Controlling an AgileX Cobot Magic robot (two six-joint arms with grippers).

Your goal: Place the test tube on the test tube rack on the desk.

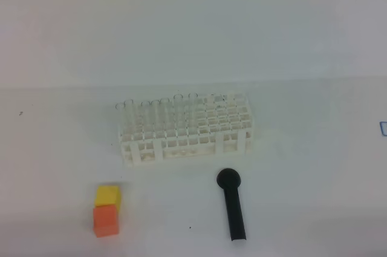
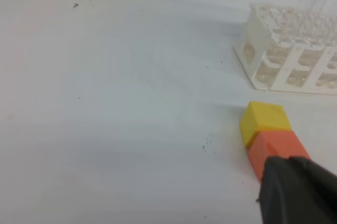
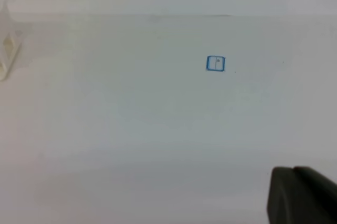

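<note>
Both arms low over the desk (image 1: 54, 148), off the overhead view. Left gripper (image 2: 297, 190) closed, empty, beside the orange block (image 2: 276, 150); right gripper (image 3: 303, 195) closed, empty.

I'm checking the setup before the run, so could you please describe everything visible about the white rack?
The rack is a white plastic rectangle: a top grid of many small square holes over open-framed sides. It stands upright on the desk, long side facing the high camera. Several clear tubes stand in its left and rear holes; the right front holes look empty. Nothing else touches it: the yellow and orange blocks and the black tool lie apart in front of it.
</note>
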